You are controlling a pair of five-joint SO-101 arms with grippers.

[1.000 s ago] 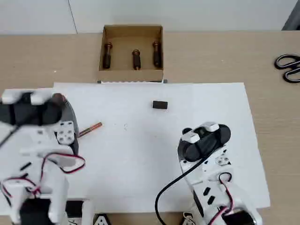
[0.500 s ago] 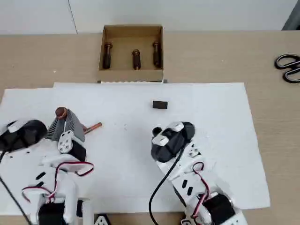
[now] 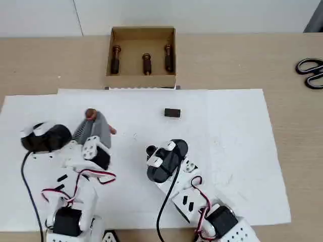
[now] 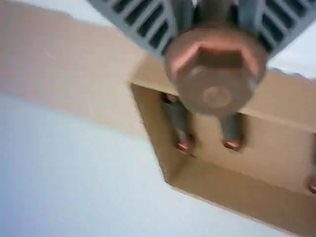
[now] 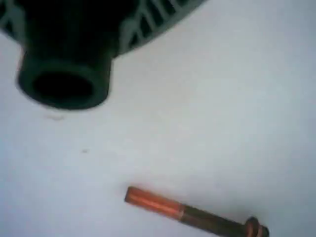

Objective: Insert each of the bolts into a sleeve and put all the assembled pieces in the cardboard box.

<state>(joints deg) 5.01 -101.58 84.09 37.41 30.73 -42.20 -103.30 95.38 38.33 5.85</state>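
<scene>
We see the left gripper (image 4: pixel 215 17) with its grey fingers (image 4: pixel 140 19) closed on a bolt (image 4: pixel 215 74), hex head outward, above the left of the paper sheet (image 3: pixel 227 126). The right gripper (image 5: pixel 69 29) is clamped on a black sleeve (image 5: pixel 63 79) near the sheet's middle. A second bolt (image 5: pixel 192 216) lies between the arms, and a loose sleeve (image 3: pixel 172 112) lies farther off. The cardboard box (image 3: pixel 143 80), beyond the far edge, holds three assembled pieces (image 3: pixel 146 63).
</scene>
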